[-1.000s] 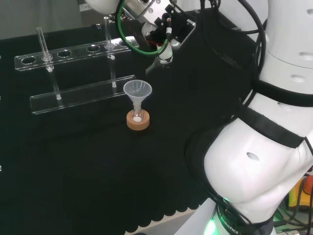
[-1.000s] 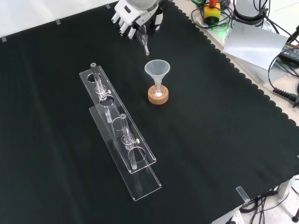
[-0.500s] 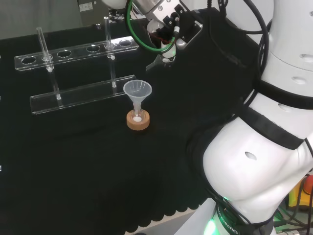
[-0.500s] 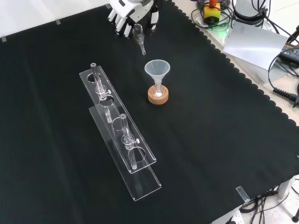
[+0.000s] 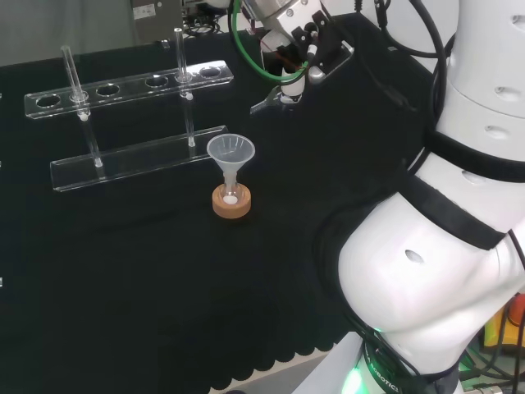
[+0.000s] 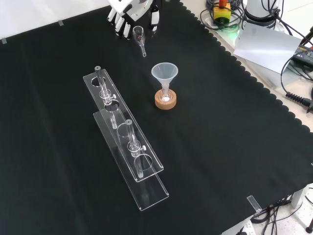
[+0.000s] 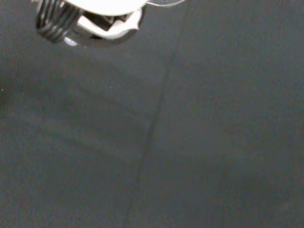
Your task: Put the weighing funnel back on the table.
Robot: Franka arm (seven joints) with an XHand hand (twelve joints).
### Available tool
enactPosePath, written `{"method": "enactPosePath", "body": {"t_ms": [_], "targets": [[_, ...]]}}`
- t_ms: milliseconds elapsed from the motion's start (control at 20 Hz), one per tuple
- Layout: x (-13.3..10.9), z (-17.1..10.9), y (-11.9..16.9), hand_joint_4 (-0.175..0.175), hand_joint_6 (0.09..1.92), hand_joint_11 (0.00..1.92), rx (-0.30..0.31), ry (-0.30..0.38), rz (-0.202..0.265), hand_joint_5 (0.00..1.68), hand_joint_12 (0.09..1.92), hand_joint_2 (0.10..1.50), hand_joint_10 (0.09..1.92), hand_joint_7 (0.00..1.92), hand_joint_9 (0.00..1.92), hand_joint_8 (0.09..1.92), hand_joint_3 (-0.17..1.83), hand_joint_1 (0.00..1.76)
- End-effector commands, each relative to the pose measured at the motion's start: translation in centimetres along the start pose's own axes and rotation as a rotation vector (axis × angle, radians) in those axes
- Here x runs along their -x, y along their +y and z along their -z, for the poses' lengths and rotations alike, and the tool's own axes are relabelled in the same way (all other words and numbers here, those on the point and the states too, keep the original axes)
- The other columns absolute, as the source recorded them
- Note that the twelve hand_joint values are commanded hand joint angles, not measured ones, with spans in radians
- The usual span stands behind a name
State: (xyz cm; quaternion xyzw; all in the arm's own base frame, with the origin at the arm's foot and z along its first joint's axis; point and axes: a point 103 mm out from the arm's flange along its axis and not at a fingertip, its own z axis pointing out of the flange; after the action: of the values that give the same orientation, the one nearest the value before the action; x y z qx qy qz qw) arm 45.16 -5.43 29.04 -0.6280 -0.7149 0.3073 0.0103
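Hand (image 6: 126, 11) holds weighing funnel (image 6: 139, 36) — stem dwn.

Cuts the hand (image 6: 128, 7) off at the top edge of the front view, palm out of frame, with curled fingers (image 6: 119, 20) closed about the weighing funnel (image 6: 140, 41). Cannot make out where they touch its bowl. Crops the hand likewise at the head view's top centre. Blurs a white part of the hand in the wrist view's upper left, beside a clear rim (image 7: 164, 2) sliced by the top edge. Too small to identify: the white speck inside the flask (image 6: 165, 94) under the funnel (image 6: 165, 72).
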Motion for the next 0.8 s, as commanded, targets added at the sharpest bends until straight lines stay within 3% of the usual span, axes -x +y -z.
{"method": "enactPosePath", "body": {"t_ms": [50,800], "targets": [[1.3,-1.6,1.4,0.175,0.97,0.45,-0.003,0.093,0.001,1.11,1.29,0.71,0.51,0.59,0.82,0.65,0.70,1.08],[2.5,-7.0,6.7,0.175,0.96,0.48,0.019,0.251,0.041,1.12,1.29,0.71,0.51,0.60,0.83,0.65,0.70,1.08]]}}
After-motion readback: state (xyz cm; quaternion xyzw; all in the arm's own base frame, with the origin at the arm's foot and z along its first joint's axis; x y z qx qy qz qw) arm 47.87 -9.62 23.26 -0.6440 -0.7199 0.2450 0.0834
